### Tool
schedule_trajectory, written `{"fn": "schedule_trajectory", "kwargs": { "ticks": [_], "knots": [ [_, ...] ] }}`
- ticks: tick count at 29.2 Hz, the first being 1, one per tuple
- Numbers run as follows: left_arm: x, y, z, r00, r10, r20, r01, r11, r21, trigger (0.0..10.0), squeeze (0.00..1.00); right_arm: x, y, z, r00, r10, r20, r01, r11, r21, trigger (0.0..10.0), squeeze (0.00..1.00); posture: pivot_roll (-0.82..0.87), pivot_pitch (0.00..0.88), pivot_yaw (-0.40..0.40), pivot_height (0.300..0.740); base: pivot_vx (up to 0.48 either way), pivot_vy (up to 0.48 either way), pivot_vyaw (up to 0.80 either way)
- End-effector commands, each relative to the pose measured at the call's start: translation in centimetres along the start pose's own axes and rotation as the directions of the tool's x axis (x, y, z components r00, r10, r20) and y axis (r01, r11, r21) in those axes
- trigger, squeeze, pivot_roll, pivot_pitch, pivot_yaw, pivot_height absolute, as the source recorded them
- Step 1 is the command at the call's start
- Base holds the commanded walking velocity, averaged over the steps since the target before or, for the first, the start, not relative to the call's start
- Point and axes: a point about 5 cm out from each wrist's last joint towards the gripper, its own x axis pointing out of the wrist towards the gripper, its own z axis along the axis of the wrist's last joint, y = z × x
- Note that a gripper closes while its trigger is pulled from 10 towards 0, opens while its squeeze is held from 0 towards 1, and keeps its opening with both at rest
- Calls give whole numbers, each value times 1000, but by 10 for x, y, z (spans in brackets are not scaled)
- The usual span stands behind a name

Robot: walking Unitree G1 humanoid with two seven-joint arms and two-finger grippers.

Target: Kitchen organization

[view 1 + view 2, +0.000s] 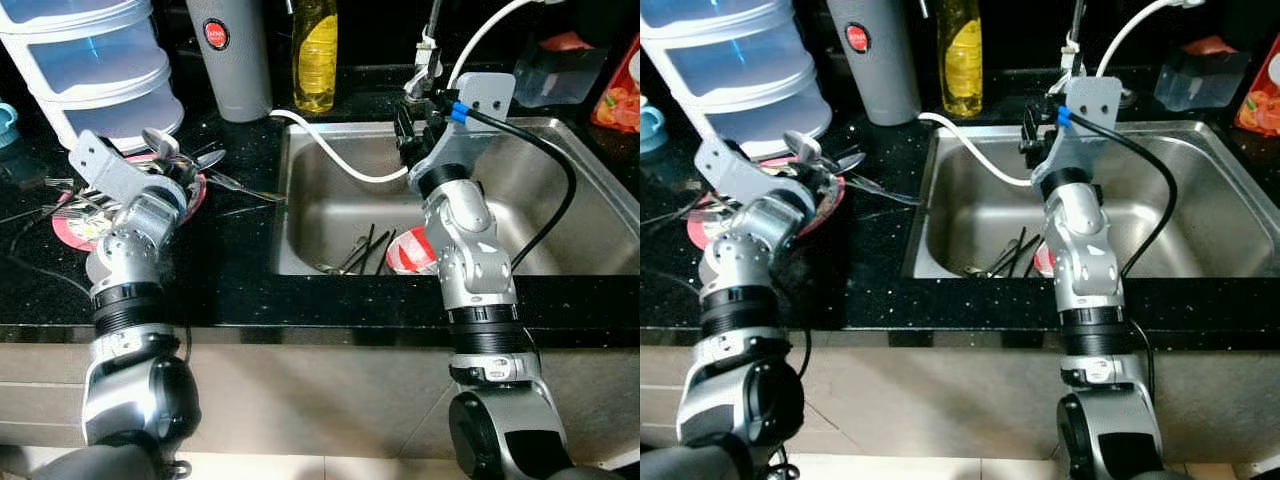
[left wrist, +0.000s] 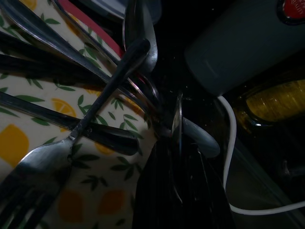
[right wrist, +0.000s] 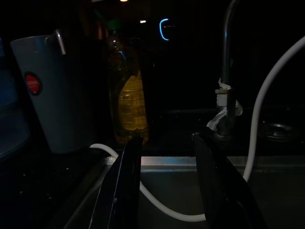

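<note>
Cutlery heaped on a plate beside the steel sink [image 1: 560,150]

The left gripper [image 1: 180,172] reaches into grey metal forks and spoons [image 2: 90,119] on the round red-rimmed lemon-print plate [image 1: 80,225] left of the sink; I cannot tell its grip. The right gripper [image 3: 167,176] hangs open over the sink, where more dark cutlery [image 1: 362,255] lies.

On the counter [image 1: 240,290] left of the sink [image 1: 330,215] sits a plate [image 1: 75,225] heaped with cutlery [image 1: 205,160], and a stack of tubs [image 1: 95,65] stands behind it at the far left. Along the back, from left to right, come a jug [image 1: 230,60], a bottle [image 1: 315,55] and the tap [image 1: 430,50], and a hose [image 1: 330,150] curves across the sink's back corner. In the sink lie more utensils [image 1: 360,255] beside a bowl [image 1: 410,255], with containers [image 1: 555,70] behind its right end.
</note>
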Motion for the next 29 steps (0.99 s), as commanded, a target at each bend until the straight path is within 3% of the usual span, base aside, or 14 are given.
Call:
{"fn": "schedule_trajectory", "kwargs": {
  "ticks": [1, 3, 6, 7, 8, 12, 16, 17, 18, 19, 21, 22, 28, 29],
  "knots": [
    [-1, 3, -5, 1000, -2, -9, 2, 1000, -1, 0, 0, 0, 2, 2, 1000, 9, 7, -9, 1000, -3, 10000, 0, -36, 0, 66, 740, 0, 0, 0],
    [-6, -17, 0, 989, -145, 31, 146, 989, -19, 0, 0, 0, 2, 2, 1000, 9, 5, -9, 1000, -4, 10000, 0, -38, 0, 66, 740, 0, 0, 0],
    [-10, -29, -3, 977, -211, 27, 212, 977, -5, 0, 0, 0, 2, 2, 1000, 9, 5, -9, 1000, -4, 10000, 0, -37, 0, 66, 740, 0, 0, 0],
    [-12, -39, -9, 966, -257, -1, 257, 966, 36, 10000, 0, 0, 2, 2, 1000, 9, 4, -8, 1000, -4, 10000, 0, -37, 0, 66, 740, 0, 0, 0],
    [-12, -39, -9, 966, -257, -1, 257, 966, 36, 10000, 0, 0, 2, 2, 1000, 9, 4, -8, 1000, -4, 10000, 0, -37, 0, 66, 740, 0, 0, 0],
    [-19, -61, -48, 928, -345, -142, 369, 904, 218, 10000, 0, 0, 2, 2, 1000, 9, 5, -9, 1000, -4, 10000, 0, -42, 0, 66, 740, 0, 0, 0],
    [-24, -66, -67, 902, -374, -216, 425, 859, 287, 10000, 0, 1, 2, 2, 1000, 9, 6, -9, 1000, -5, 10000, 0, -43, 0, 66, 740, 0, 0, 0],
    [-26, -66, -75, 896, -363, -255, 436, 828, 353, 10000, 0, 1, 2, 2, 1000, 8, 5, -8, 1000, -6, 10000, 0, -42, 0, 65, 740, 0, 0, 0],
    [-26, -66, -75, 896, -363, -255, 436, 828, 353, 10000, 0, 1, 2, 2, 1000, 8, 5, -8, 1000, -6, 10000, 0, -42, 0, 65, 740, 0, 0, 0],
    [-27, -64, -85, 892, -344, -294, 446, 780, 439, 10000, 0, 1, 1, 2, 1000, 8, 5, -8, 1000, -7, 10000, 0, -41, 0, 67, 740, 0, 0, 0],
    [-30, -60, -97, 886, -319, -337, 457, 727, 513, 10000, 0, 1, 2, 2, 1000, 8, 5, -8, 1000, -7, 10000, 0, -42, 0, 68, 740, 0, 0, 0],
    [-31, -59, -99, 883, -320, -343, 462, 720, 518, 10000, 1000, 1, 2, 2, 1000, 8, 6, -8, 1000, -6, 10000, 0, -42, 0, 69, 740, 0, 0, 0],
    [-36, -68, -81, 872, -430, -235, 488, 725, 485, 10000, 965, 1, 2, 2, 1000, 9, 8, -9, 1000, -4, 10000, 0, -39, 0, 71, 740, 0, 0, 0],
    [-37, -71, -71, 872, -455, -181, 483, 738, 472, 10000, 0, 1, 3, 2, 1000, 9, 8, -9, 1000, -4, 10000, 0, -38, 0, 71, 740, 0, 0, 0]
  ]
}}
